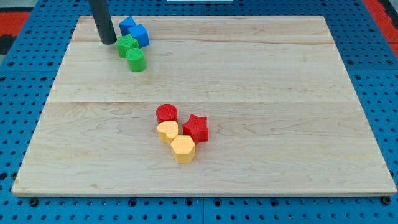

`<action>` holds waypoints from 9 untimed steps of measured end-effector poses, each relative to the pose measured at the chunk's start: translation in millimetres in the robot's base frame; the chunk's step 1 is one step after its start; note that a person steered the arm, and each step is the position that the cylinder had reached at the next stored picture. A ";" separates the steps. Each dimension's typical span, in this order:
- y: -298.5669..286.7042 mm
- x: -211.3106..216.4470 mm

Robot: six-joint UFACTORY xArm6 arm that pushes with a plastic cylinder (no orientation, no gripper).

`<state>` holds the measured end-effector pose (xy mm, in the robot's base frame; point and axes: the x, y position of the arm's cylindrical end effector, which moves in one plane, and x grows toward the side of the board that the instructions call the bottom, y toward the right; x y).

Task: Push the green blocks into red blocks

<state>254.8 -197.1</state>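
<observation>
Barely begun: my tip [108,41], a bare rod with no jaws to open or close, stands just left of the green blocks [131,53], the red blocks [182,121] far off toward the view's bottom right.

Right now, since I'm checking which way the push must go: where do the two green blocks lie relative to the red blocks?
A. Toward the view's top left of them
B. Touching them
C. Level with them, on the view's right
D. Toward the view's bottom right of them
A. The green blocks sit near the board's top left beside my tip, far from the red cylinder and red star at mid-board.
</observation>
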 end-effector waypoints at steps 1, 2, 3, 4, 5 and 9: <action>1.6 -49.9; 32.6 -62.4; 34.9 -38.3; 36.5 -14.8; 36.5 6.8; 73.8 90.5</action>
<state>345.3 -123.3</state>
